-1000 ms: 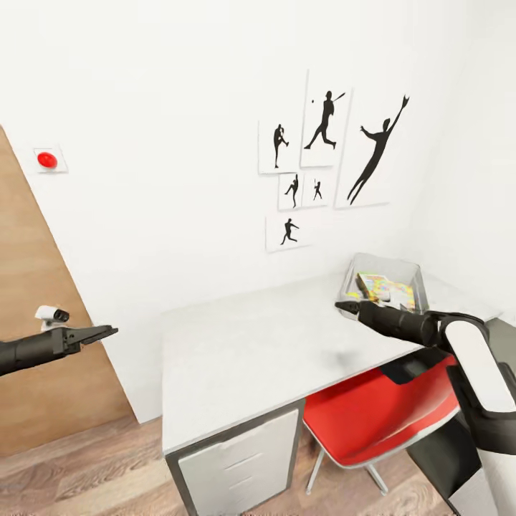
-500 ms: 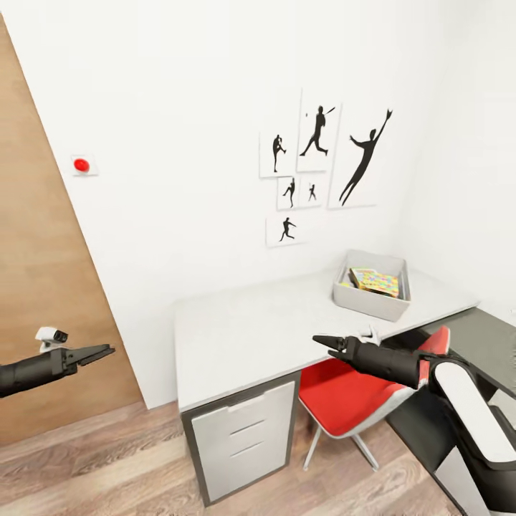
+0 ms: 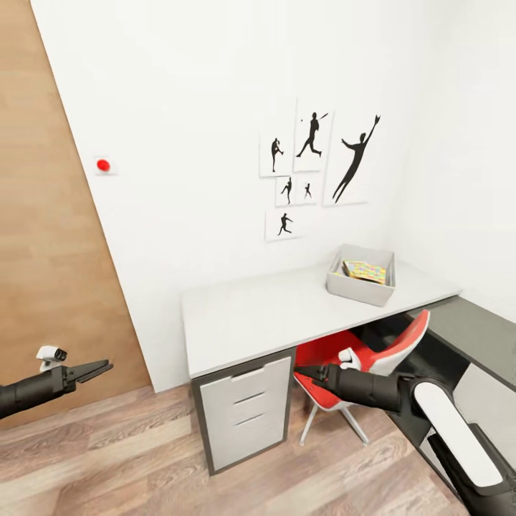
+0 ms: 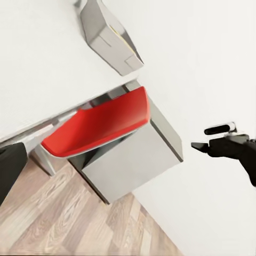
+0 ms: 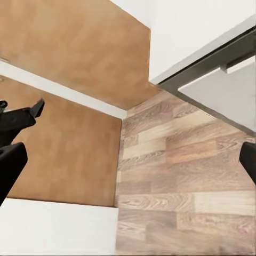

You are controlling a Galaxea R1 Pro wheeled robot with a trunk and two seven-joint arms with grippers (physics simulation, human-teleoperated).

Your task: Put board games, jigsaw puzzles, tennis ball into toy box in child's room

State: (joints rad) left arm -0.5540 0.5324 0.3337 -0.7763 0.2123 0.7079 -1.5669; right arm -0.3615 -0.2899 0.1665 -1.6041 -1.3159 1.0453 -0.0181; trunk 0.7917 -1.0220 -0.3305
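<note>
Table (image 3: 272, 315) in the head view is bare apart from the toy box (image 3: 358, 289) at its far right end, and a puzzle (image 3: 364, 271) already lies inside; what else is in the box cannot be told, and the bed with its games is out of frame, so I judge that part of the job remains. A red chair (image 3: 344, 358) is tucked under the top. Both arms are stretched forward and low: the left gripper (image 3: 92, 370) hangs over the floor near the door, fingers wide open and holding nothing; the right gripper (image 3: 307, 373) sits in front of the chair, below the tabletop, and whether it is parted cannot be told. The left wrist view takes in the box (image 4: 109, 37), the chair (image 4: 101, 128) and the right gripper (image 4: 200, 144). The right wrist view looks across plank floor (image 5: 181, 197) to the door (image 5: 69, 53), with the left gripper (image 5: 32, 111) empty.
</note>
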